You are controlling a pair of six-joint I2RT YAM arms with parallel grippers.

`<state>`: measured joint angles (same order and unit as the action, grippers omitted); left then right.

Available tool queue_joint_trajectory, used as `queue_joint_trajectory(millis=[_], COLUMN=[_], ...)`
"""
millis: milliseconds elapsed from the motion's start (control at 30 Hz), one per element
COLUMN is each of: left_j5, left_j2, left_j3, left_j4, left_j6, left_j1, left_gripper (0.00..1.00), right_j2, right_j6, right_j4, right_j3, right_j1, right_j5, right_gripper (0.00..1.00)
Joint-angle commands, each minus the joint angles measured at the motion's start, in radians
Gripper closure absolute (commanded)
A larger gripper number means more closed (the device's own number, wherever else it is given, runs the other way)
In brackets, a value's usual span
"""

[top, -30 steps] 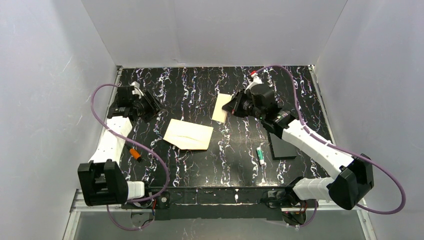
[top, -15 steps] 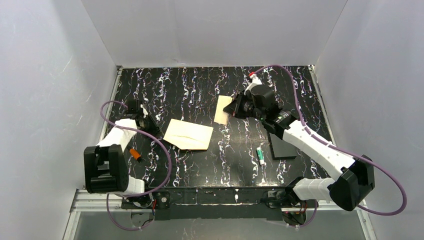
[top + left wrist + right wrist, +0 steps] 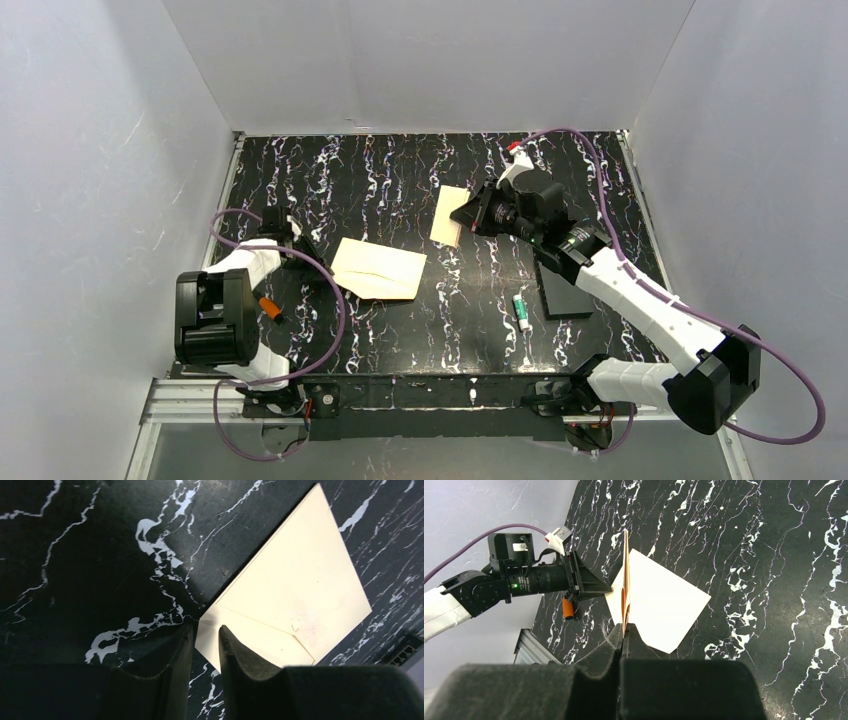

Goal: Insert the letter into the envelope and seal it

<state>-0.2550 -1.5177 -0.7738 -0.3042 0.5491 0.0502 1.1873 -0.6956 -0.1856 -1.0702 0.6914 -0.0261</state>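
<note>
Envelope (image 3: 378, 269) flat on table (image 3: 400, 165), left of centre; its left corner sits between the tips of my left claw (image 3: 206, 630). Letter (image 3: 449, 215) behind it, rightward, pinched edge-on in my right claw (image 3: 624, 630).

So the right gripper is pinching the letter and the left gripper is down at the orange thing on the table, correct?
Not quite. The right gripper does pinch the letter, but the left gripper is at a corner of the envelope, not at the orange thing. The left wrist view shows it.
</note>
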Motion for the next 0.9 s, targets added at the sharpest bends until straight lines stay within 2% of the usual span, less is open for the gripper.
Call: queue_joint_trajectory(millis=[0,67,300,567,700,767,800,867], left_j5=[-0.062,-0.091,-0.163,-0.242,-0.272,-0.266,-0.246,-0.147], left_j2=[0.003,0.005,0.052,0.088,0.065,0.077,0.099,0.157], left_j3=[0.031,0.038,0.096,0.203,0.165,0.152,0.146,0.113], left_j4=[0.054,0.071,0.097,0.341,0.376,0.360,0.330,0.165], left_j6=[0.027,0.050,0.145,0.376,0.358,0.350,0.337,0.270], left_j1=[-0.006,-0.006,-0.077,-0.239,-0.344,-0.356,-0.355,-0.348], left_gripper=[0.78,0.81,0.82,0.78,0.65,0.59,0.55,0.44], right_j2=[-0.030,-0.027,-0.009,0.042,0.072,0.096,0.109,0.155], right_j6=[0.009,0.008,0.000,-0.090,-0.202,-0.264,-0.299,-0.379], right_j4=[-0.001,-0.004,-0.023,-0.005,0.001,0.038,0.075,0.144], right_j3=[-0.014,-0.016,-0.013,0.033,0.086,0.122,0.144,0.180], right_j1=[0.005,0.005,0.005,0.005,0.005,0.005,0.005,0.005], right_j5=[0.004,0.002,0.012,0.072,0.144,0.149,0.143,0.111], right_gripper=[0.99,0.99,0.99,0.99,0.99,0.99,0.99,0.99])
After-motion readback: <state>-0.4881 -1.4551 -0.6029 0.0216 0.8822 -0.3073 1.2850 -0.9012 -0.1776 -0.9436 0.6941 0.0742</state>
